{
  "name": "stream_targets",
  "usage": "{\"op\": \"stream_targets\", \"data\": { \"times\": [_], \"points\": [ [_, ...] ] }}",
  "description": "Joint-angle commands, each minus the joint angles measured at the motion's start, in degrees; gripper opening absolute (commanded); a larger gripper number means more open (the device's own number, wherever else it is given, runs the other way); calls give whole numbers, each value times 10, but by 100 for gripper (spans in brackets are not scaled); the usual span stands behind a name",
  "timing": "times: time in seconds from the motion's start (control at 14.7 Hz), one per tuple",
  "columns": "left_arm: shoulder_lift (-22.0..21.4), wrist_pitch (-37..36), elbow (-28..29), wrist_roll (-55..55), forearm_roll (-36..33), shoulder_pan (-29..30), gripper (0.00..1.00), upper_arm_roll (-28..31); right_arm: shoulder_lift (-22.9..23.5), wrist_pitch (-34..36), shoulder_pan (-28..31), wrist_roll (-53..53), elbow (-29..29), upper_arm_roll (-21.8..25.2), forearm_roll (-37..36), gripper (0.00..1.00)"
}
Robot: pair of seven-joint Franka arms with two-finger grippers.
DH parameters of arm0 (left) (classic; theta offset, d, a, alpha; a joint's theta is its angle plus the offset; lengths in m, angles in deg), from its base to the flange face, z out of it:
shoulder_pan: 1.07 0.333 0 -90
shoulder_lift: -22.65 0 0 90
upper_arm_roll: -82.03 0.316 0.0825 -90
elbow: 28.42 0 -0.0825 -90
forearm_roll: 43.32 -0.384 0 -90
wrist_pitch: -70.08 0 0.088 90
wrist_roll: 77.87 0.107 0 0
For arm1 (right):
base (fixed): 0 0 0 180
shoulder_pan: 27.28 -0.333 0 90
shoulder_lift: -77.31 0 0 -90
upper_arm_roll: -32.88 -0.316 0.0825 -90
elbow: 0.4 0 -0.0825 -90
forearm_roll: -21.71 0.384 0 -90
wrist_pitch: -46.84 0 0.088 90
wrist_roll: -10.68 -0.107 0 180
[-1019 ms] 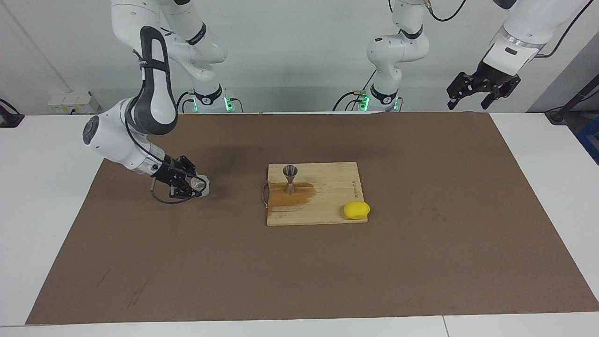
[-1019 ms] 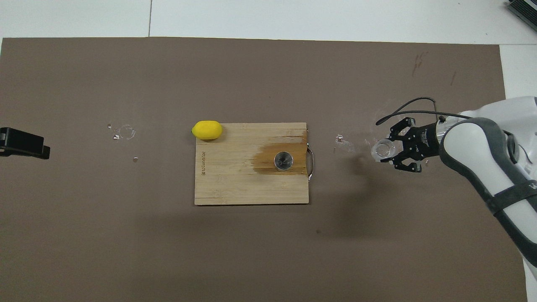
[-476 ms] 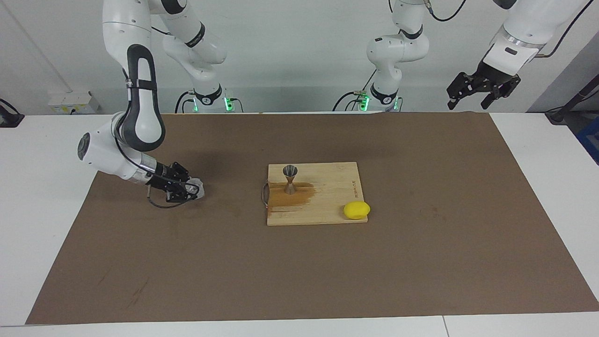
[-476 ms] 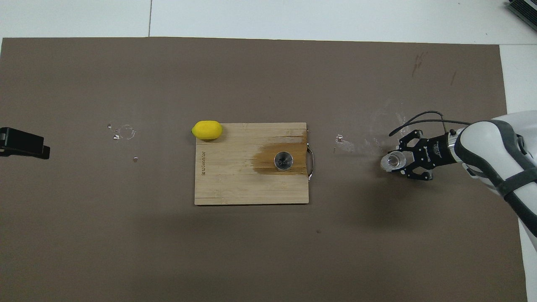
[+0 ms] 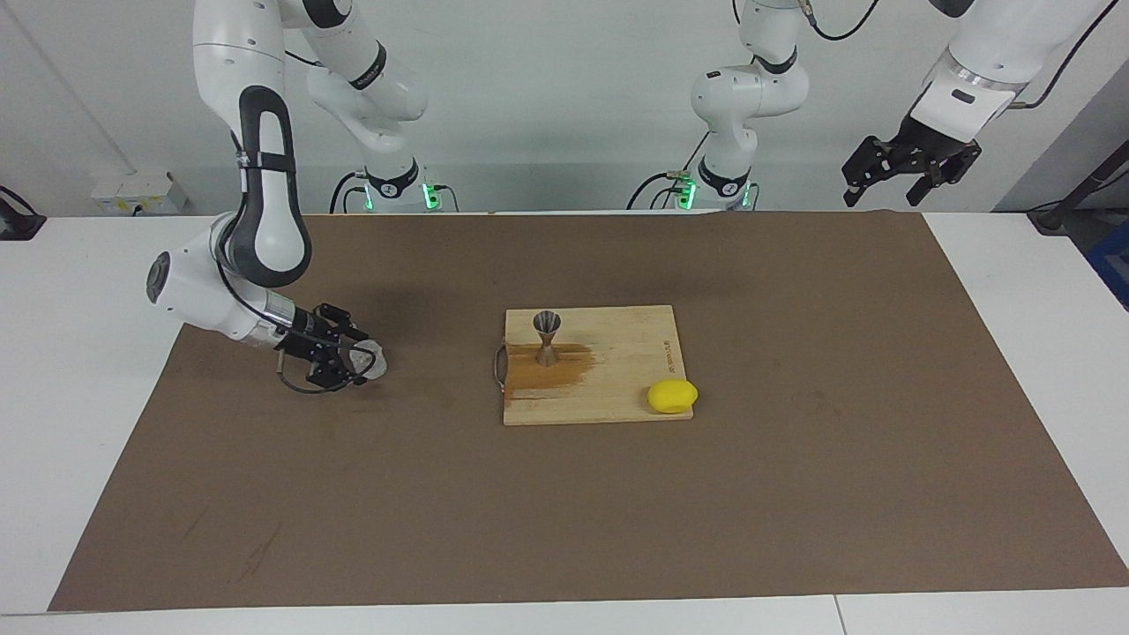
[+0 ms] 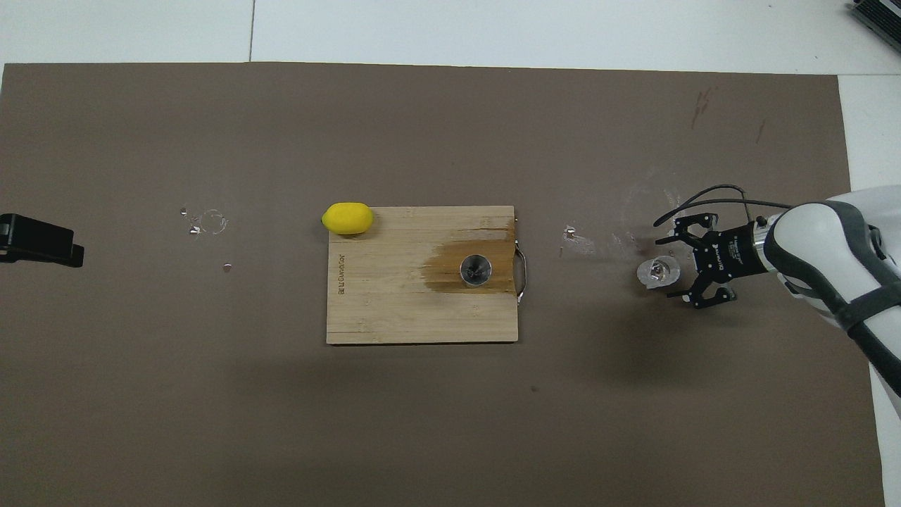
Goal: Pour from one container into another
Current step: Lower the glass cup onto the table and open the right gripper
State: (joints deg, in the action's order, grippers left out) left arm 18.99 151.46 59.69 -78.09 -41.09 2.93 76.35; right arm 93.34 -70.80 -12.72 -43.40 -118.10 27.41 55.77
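The small clear glass cup (image 5: pixel 367 360) (image 6: pixel 658 272) stands on the brown mat toward the right arm's end of the table. My right gripper (image 5: pixel 350 360) (image 6: pixel 677 268) is low at the mat with its jaws open on either side of the cup, no longer gripping it. The metal jigger (image 5: pixel 547 338) (image 6: pixel 476 270) stands upright on a dark wet patch of the wooden board (image 5: pixel 617 388) (image 6: pixel 394 310) in the middle of the mat. My left gripper (image 5: pixel 908 172) (image 6: pixel 39 241) waits open and empty, raised over the left arm's end of the table.
A yellow lemon (image 5: pixel 672 396) (image 6: pixel 348 217) lies at the board's corner toward the left arm's end, farther from the robots. Spilled droplets (image 6: pixel 577 239) glint on the mat between board and cup, and more droplets (image 6: pixel 204 222) lie toward the left arm's end.
My right gripper brought the glass cup down onto the mat, drew back a little toward the right arm's end, then opened and let it go. The left arm has not moved.
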Motion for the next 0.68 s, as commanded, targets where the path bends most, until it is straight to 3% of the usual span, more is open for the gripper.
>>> {"op": "stream_targets", "data": {
  "times": [0.0,0.27,0.61],
  "points": [
    [-16,-1,17,5,5,0,100,2,-34,0,22,6,-25,-3,7,100],
    [-16,-1,17,5,5,0,100,2,-63,-1,40,17,-39,-3,-13,100],
    [-16,-1,17,5,5,0,100,2,-93,0,-17,51,-22,-7,-150,100]
  ]
}}
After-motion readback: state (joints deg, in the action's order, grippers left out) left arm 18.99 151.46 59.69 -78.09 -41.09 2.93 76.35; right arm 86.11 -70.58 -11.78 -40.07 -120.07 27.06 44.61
